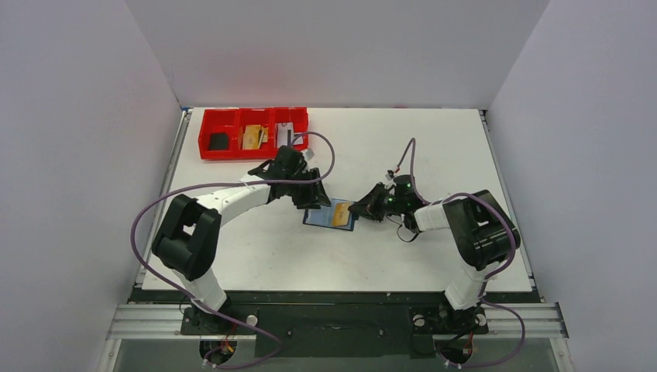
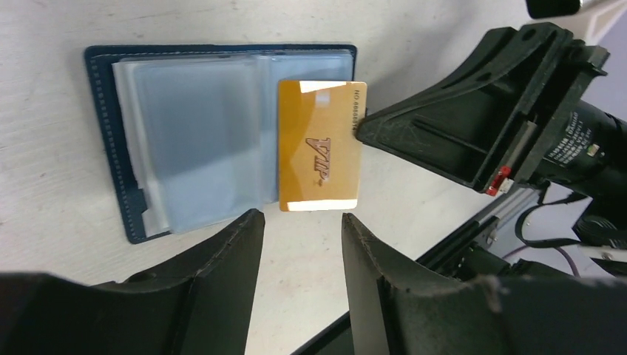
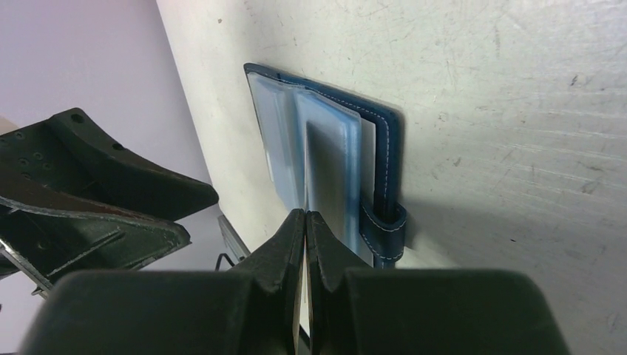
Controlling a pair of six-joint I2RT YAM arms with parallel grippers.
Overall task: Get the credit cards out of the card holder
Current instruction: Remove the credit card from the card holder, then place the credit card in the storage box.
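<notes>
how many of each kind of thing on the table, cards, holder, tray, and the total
card holder: 1
red tray: 1
credit cards: about 6 (gold card on the card holder; black card, two tan cards and two silvery cards in the red tray)
total: about 8

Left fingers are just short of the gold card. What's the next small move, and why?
Probably ease the left fingers forward and close on the near edge of the gold card. They stand open with that edge just beyond their tips, the card overhangs the wallet, and the shut right fingers seem to pinch its side.
</notes>
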